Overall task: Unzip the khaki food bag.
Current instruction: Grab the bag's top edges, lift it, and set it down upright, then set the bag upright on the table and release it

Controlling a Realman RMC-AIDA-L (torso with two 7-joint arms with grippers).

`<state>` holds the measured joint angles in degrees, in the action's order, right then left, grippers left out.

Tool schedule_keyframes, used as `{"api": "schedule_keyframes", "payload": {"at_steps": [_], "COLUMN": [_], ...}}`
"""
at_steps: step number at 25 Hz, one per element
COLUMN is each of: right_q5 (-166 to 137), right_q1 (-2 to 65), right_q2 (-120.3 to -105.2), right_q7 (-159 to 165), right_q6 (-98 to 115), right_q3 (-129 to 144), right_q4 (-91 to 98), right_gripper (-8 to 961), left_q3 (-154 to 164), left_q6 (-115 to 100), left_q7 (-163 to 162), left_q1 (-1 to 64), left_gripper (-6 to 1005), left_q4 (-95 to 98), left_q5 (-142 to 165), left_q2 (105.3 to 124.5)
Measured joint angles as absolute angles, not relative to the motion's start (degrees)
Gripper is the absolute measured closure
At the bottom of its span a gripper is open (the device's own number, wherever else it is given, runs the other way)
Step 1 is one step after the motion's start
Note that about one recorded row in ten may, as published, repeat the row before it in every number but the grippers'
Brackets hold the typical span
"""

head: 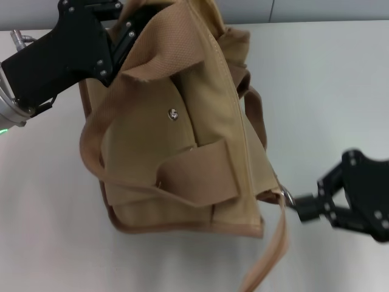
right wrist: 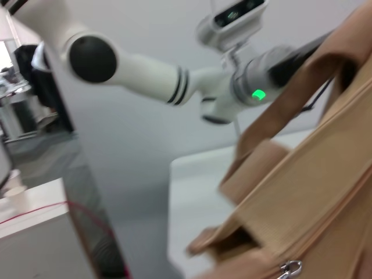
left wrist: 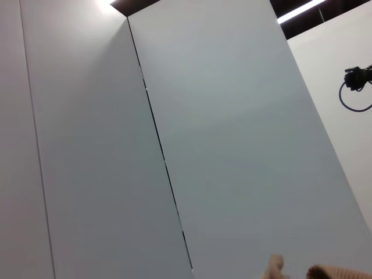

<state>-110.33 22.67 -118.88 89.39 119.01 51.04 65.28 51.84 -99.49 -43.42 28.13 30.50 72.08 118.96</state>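
The khaki food bag is held up tilted above the white table, its silver snap facing up and a webbing handle folded across its side. My left gripper is at the bag's far top corner, shut on the fabric there and partly hidden by a handle. My right gripper is at the bag's near right corner, shut on the metal zipper pull. The pull also shows in the right wrist view. The left wrist view shows only a scrap of the bag.
A loose tan strap hangs from the bag's near corner toward the front edge. The left arm with a green light reaches over the bag. Grey wall panels stand behind the table.
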Motion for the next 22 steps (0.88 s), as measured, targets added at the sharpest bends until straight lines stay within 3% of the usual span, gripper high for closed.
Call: {"api": "schedule_keyframes", "payload": {"at_steps": [14, 22], "right_q5": [-111.06, -109.02], "right_q1": [24.71, 23.89], "right_q2": [-119.12, -117.73], "right_q7": [93.96, 94.38], "right_q6": [117.71, 115.82], "right_q3": [37.40, 29.70], "right_q4": [60.36, 58.30], "right_gripper": [811, 715], "left_q3": [52.10, 51.84], "left_q6": [-99.00, -99.02], "left_q7": [-43.45, -43.49], "left_q1": [28.69, 28.88], "left_gripper": [887, 885], "left_q4": [30.49, 30.49], "left_q5": [72.00, 72.00], "left_q2": [118.97, 118.92]}}
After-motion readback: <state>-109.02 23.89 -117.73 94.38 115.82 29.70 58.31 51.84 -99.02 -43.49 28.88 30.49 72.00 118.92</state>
